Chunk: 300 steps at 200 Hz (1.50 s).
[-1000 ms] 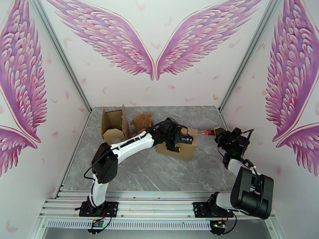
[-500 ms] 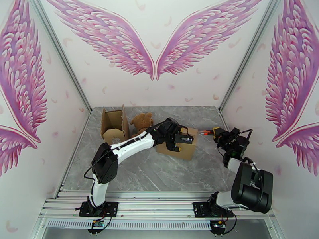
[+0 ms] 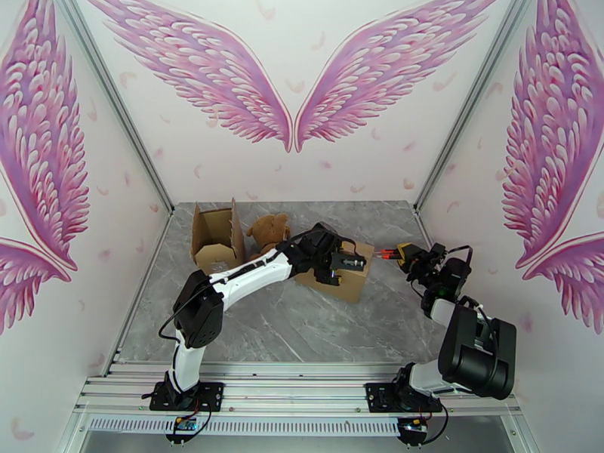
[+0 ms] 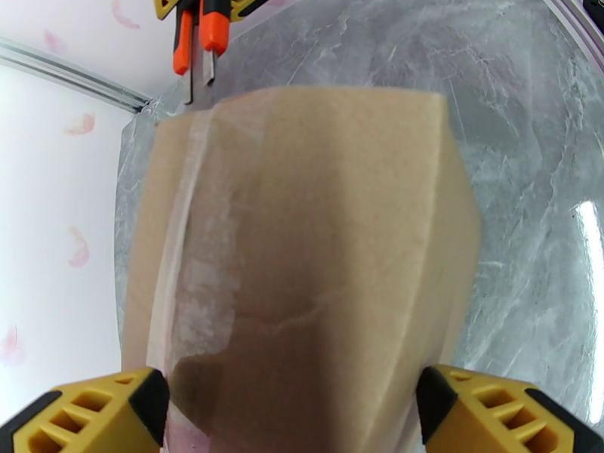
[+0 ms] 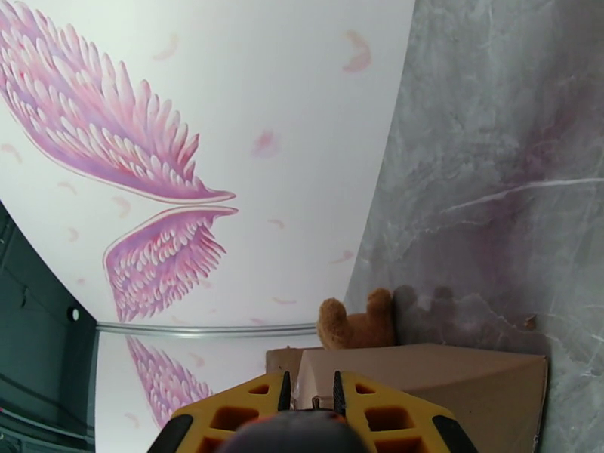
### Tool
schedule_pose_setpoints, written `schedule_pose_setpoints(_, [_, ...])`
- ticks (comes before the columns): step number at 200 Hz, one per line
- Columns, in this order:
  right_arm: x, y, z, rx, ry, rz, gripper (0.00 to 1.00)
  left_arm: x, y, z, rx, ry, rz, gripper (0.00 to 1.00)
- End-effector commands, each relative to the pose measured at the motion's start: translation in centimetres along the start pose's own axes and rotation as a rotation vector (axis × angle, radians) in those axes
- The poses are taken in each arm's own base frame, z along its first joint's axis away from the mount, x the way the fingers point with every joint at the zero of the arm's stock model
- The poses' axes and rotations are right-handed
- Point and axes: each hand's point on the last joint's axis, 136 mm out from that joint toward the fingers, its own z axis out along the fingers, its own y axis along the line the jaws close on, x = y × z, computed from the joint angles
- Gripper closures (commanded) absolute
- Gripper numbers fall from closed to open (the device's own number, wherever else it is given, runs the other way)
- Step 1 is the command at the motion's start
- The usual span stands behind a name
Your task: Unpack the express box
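Observation:
The express box [image 3: 349, 279] is a closed brown carton with a clear tape seam, lying mid-table. My left gripper [image 3: 341, 264] reaches over it. In the left wrist view its yellow fingers [image 4: 98, 413] press against both sides of the express box [image 4: 302, 243]. My right gripper [image 3: 410, 255] is shut on an orange utility knife [image 3: 386, 253], whose blade points left at the box's right end. The knife [image 4: 198, 35] tip sits just past the taped edge. In the right wrist view my gripper [image 5: 309, 413] is at the bottom, with the box [image 5: 423, 379] ahead.
An opened cardboard box [image 3: 215, 237] stands at the back left of the table. A brown teddy bear [image 3: 269, 229] sits beside it, and the teddy bear [image 5: 355, 322] is behind the express box. Side walls close in on both sides. The grey table [image 3: 287, 326] front is bare.
My right gripper has carried the knife leftward, closer to the box's right end. The box has shifted slightly under my left gripper.

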Motion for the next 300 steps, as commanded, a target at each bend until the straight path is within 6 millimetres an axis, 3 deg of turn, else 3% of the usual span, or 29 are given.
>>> schedule_pose_setpoints(1, [1.5, 1.5, -0.2, -0.018, 0.086, 0.022, 0.96, -0.1, 0.9, -0.4, -0.041, -0.004, -0.001, 0.09])
schedule_pose_setpoints(79, [4.1, 2.5, -0.9, 0.022, 0.220, -0.036, 1.00, 0.7, 2.2, -0.3, -0.073, 0.020, -0.022, 0.09])
schedule_pose_setpoints(131, [5.6, 1.9, -1.9, 0.103, 0.278, -0.114, 1.00, 1.2, 2.8, -0.5, -0.067, 0.008, -0.050, 0.09])
schedule_pose_setpoints(183, [6.2, 1.4, -2.1, 0.117, 0.305, -0.109, 1.00, 2.2, 3.9, -0.7, -0.067, -0.001, -0.091, 0.09])
schedule_pose_setpoints(222, [6.0, 1.5, -2.1, 0.112, 0.293, -0.107, 1.00, 2.4, 3.2, -0.7, -0.041, 0.006, -0.099, 0.09])
schedule_pose_setpoints(264, [5.3, 2.5, -2.5, 0.159, 0.235, -0.222, 1.00, 0.6, 3.0, -2.6, -0.067, -0.039, -0.130, 0.08])
schedule_pose_setpoints(300, [4.0, 0.6, -2.7, 0.262, 0.186, -0.273, 1.00, -1.1, 4.5, -5.6, -0.164, -0.095, -0.256, 0.07])
